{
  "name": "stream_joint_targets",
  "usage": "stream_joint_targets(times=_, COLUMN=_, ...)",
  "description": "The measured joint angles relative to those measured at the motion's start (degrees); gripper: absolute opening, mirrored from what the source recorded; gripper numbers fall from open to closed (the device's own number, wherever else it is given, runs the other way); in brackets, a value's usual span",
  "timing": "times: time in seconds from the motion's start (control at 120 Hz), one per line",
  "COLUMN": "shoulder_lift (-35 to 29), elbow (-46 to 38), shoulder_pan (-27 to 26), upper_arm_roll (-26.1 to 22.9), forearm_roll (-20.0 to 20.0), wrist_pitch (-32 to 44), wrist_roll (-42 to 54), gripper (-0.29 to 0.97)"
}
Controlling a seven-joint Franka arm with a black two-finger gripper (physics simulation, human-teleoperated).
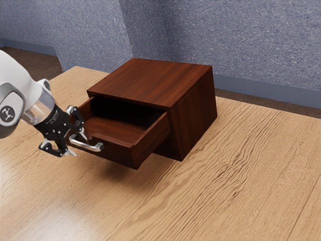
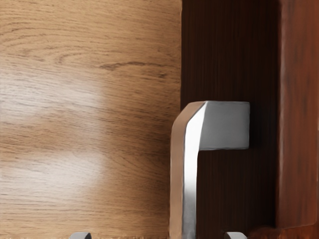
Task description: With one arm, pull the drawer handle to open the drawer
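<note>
Blue-grey speckled walls (image 1: pixel 241 35) stand behind a light wooden table (image 1: pixel 225 175), and only the exterior view takes them in. That view also shows the whole dark brown cabinet (image 1: pixel 155 80) on the table. Its drawer (image 1: pixel 125 131) stands partly out of the cabinet toward the hand, with the dark inside open to sight.

The wrist view gives what the exterior view cannot: a close look at the silver handle (image 2: pixel 187 164). One bent end of it is fixed to the dark drawer front (image 2: pixel 224 59). The bar runs back toward the hand, with table grain (image 2: pixel 75 99) beyond the front's edge. Two pale fingertips (image 2: pixel 80 235) peek in on either side of the bar, each with a gap between it and the metal.

In the exterior view the black gripper (image 1: pixel 76 143) sits right at the handle (image 1: pixel 89 145), at the end of the bar nearer the arm. Its fingers are spread wide, one on each side of the bar. They straddle the bar and do not pinch it. Neither finger rests against the bar.

By count there is one cabinet, one drawer, one handle and one arm with two fingers.
</note>
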Motion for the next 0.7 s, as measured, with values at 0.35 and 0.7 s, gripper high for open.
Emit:
stream_joint_targets(times=0.35, shoulder_lift=1.26, elbow=26.21, shoulder_pan=-9.56, upper_arm_roll=1.76, forearm_roll=0.45, wrist_pitch=-21.44, wrist_roll=-2.45, gripper=0.63)
stream_joint_targets(times=0.7, shoulder_lift=0.0, elbow=19.83, shoulder_pan=-17.72, upper_arm_roll=2.57, forearm_roll=3.09, wrist_pitch=-36.25, wrist_roll=-7.47, gripper=0.67)
